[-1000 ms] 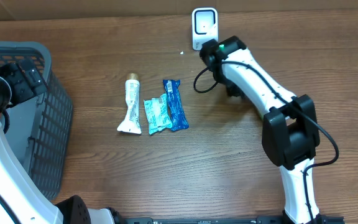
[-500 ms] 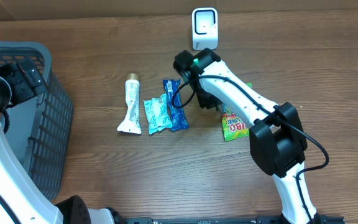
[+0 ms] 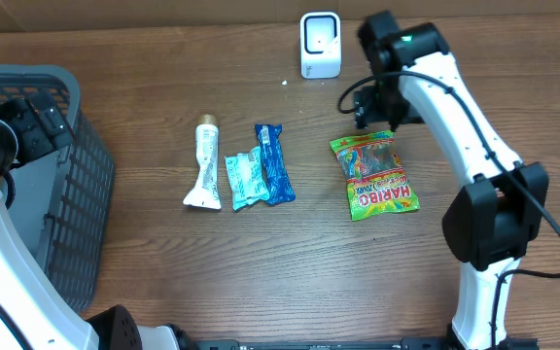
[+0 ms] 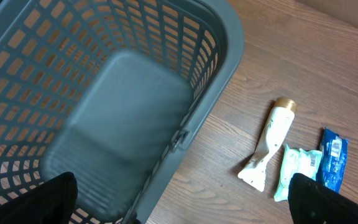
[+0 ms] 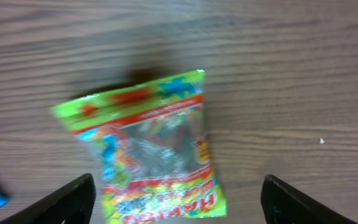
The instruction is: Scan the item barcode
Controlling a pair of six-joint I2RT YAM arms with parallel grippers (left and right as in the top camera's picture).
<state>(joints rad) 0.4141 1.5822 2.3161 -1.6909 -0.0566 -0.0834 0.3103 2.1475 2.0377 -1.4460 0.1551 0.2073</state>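
Note:
A green and yellow Haribo sweet bag point(image 3: 373, 175) lies flat on the wooden table, front of the white barcode scanner point(image 3: 320, 44). My right gripper point(image 3: 377, 105) hovers over the bag's far end. In the right wrist view the right gripper point(image 5: 179, 202) stands open, its fingers wide on either side of the bag point(image 5: 148, 149) and not touching it. My left gripper point(image 4: 182, 199) is open over the rim of the grey basket point(image 4: 222, 68), holding nothing.
Left of the sweet bag lie a white tube point(image 3: 205, 163), a teal packet point(image 3: 244, 178) and a blue packet point(image 3: 273, 162), side by side. The grey basket point(image 3: 76, 209) fills the left edge of the table. The table's back edge runs just behind the scanner.
The right gripper has opened and let go of the sweet bag, which now lies on the table. The right arm swung left, then back to the right. The left arm has not moved.

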